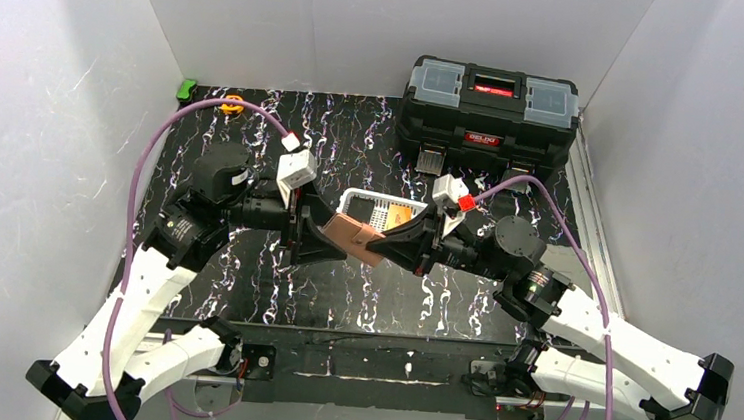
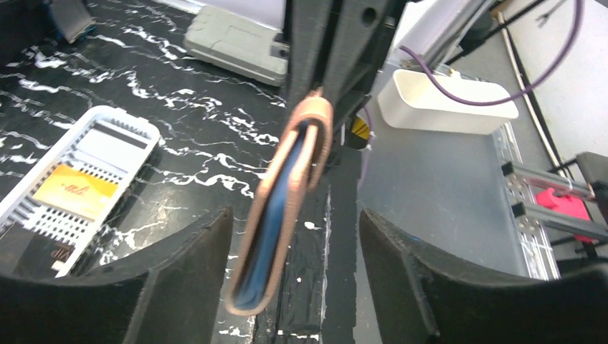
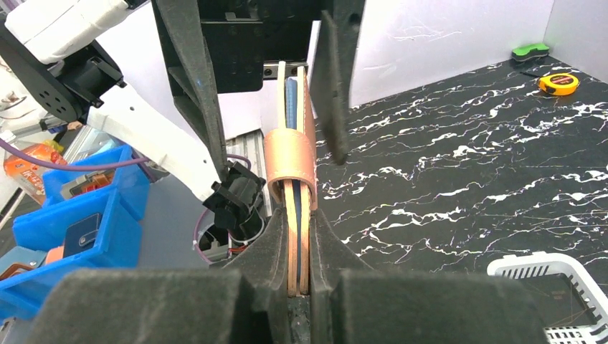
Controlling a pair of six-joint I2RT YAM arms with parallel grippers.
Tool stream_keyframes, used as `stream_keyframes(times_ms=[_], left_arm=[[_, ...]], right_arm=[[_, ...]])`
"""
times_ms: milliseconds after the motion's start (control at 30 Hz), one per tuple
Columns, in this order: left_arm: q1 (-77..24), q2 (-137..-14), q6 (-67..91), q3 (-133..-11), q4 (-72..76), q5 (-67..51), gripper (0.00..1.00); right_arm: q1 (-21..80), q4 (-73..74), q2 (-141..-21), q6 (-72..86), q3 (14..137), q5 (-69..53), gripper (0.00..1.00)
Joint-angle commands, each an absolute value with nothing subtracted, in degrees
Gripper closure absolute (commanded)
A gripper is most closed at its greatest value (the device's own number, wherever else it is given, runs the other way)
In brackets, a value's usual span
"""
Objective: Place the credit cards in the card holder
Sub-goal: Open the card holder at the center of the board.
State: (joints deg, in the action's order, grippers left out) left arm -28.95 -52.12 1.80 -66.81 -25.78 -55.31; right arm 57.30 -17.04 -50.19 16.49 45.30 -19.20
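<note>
Now holding the card holder (image 3: 290,161) edge-on in mid-air above the desk (image 1: 241,290), between the two arms.
Clenching the right fingers (image 3: 262,251) on its near end; judging it light, soft-skinned and slippery, stiffened only by the blue card (image 2: 267,251) tucked inside, so best pinching flat across both faces near the tab. Spreading the left fingers (image 2: 179,265) released on either side, touching nothing, reaching in level from opposite. Leaving an orange card (image 1: 400,215) lying beyond in the white basket (image 1: 354,198).

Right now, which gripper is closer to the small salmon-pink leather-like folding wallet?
Right. The right gripper is clamped on one end of the wallet; the left gripper stands open around its other end, not touching.
</note>
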Motion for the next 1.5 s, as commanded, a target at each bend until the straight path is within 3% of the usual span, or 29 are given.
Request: stream_keyframes(times_ms=[0, 133, 233, 300, 333, 400, 467, 500, 600, 733, 833, 1000, 1167, 1467], left_arm=[[-28.61, -51.69, 0.46, -68.19, -28.49, -63.98, 0.42], [-28.59, -51.74, -2.02, -68.58, -28.05, -62.60, 0.64], [-28.63, -52.25, -2.41, -69.19, -28.81, -60.34, 1.00], [-28.59, -52.15, -2.48, -69.41, -29.12, -58.81, 1.00], [-28.58, -51.96, -2.46, -69.39, -29.10, -58.34, 1.00], [-28.62, -51.62, -1.81, -69.47, -28.94, -57.22, 1.00], [-28.61, -51.56, -0.77, -69.66, -29.32, -53.81, 1.00], [-28.58, -51.48, -0.80, -69.90, -30.05, -51.23, 1.00], [-28.59, -50.50, -2.16, -69.39, -31.12, -45.03, 1.00], [-28.60, -49.08, -0.83, -67.36, -27.21, -42.63, 1.00], [-28.56, -50.79, 1.10, -68.96, -25.39, -38.30, 1.00], [-28.65, -52.74, 5.00, -69.69, -22.09, -34.05, 1.00], [-28.74, -53.66, 7.28, -69.02, -20.71, -35.05, 1.00], [-29.26, -51.15, 7.59, -67.39, -20.39, -37.03, 1.00]], right_arm=[[57.31, -22.51, -49.34, 17.27, 45.87, -18.11, 0.99], [57.30, -22.85, -50.70, 17.84, 46.23, -18.53, 0.99], [57.30, -23.59, -50.93, 18.25, 45.85, -18.09, 0.99], [57.30, -23.03, -51.20, 18.34, 46.30, -17.81, 0.99], [57.26, -21.95, -51.26, 18.32, 46.70, -17.16, 0.91], [57.23, -19.22, -51.22, 18.37, 47.41, -13.85, 0.55], [56.87, -14.06, -50.50, 18.24, 48.43, -7.92, 0.28], [56.49, -11.49, -49.99, 18.12, 49.26, -4.85, 0.20], [55.07, -3.56, -48.11, 17.48, 52.89, -0.47, 0.09], [54.03, 9.49, -49.58, 18.09, 60.38, -1.16, 0.07], [53.96, 13.71, -51.15, 20.11, 63.10, -4.40, 0.12], [53.96, 6.31, -52.30, 25.91, 60.80, -12.84, 0.19], [53.96, 0.72, -58.23, 30.44, 61.45, -18.66, 0.13], [53.96, -7.62, -61.08, 31.91, 60.74, -12.69, 0.15]])
